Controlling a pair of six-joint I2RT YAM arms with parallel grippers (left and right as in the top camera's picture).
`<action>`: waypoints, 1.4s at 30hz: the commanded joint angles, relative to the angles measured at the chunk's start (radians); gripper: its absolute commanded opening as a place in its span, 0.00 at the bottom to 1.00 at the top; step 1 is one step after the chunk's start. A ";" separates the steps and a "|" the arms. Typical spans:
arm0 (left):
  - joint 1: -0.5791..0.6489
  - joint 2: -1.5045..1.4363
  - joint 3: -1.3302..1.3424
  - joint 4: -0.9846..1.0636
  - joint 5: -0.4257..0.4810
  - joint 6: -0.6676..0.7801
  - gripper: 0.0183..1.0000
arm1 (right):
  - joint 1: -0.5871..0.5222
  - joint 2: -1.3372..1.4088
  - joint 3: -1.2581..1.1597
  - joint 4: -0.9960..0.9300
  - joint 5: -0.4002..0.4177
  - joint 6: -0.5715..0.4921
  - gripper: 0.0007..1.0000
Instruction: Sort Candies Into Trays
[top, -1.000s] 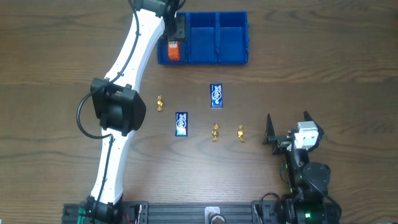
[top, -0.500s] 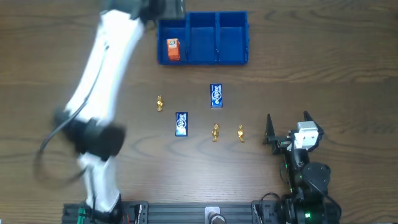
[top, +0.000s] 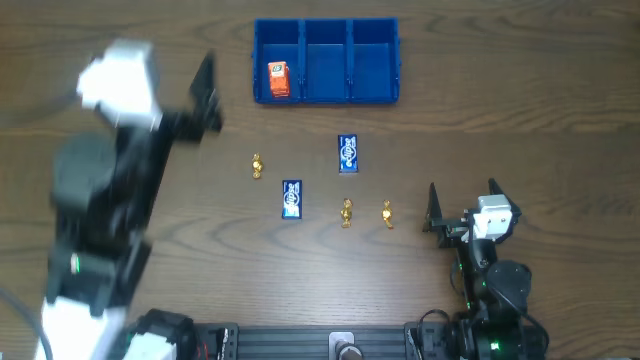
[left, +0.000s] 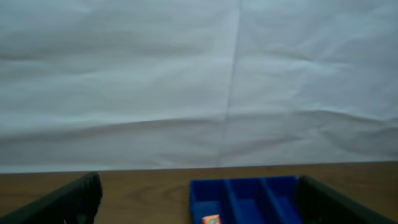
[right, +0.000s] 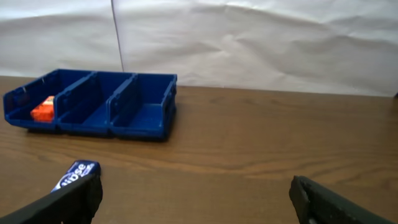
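Note:
A blue three-compartment tray (top: 326, 98) stands at the back of the wooden table, with an orange candy (top: 278, 80) lying in its left compartment. Two blue-wrapped candies (top: 347, 153) (top: 291, 198) and three small gold candies (top: 257, 165) (top: 346, 212) (top: 387, 214) lie loose in the middle. My left gripper (top: 200, 100) is raised left of the tray, open and empty; its wrist view looks at the tray (left: 245, 185) and the orange candy (left: 211, 219). My right gripper (top: 462, 205) stands open and empty at the right, just right of the gold candies.
The right wrist view looks across the table to the tray (right: 143, 78), the orange candy (right: 43, 109) and one blue candy (right: 74, 175). A white backdrop hangs behind the table. Bare wood lies to the right of the tray and along the left side.
My left arm has drawn back from the tray's left compartment toward the left, leaving the orange candy in it. The right arm and loose candies have not moved.

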 joint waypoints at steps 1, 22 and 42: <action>0.130 -0.336 -0.340 0.111 0.142 0.039 1.00 | -0.002 -0.008 -0.002 -0.004 0.008 -0.011 1.00; 0.273 -0.855 -0.955 0.110 0.264 0.035 1.00 | -0.002 -0.008 -0.002 -0.004 0.009 -0.011 1.00; 0.273 -0.853 -0.956 -0.027 0.264 0.035 1.00 | -0.002 -0.008 -0.002 -0.004 0.008 -0.011 1.00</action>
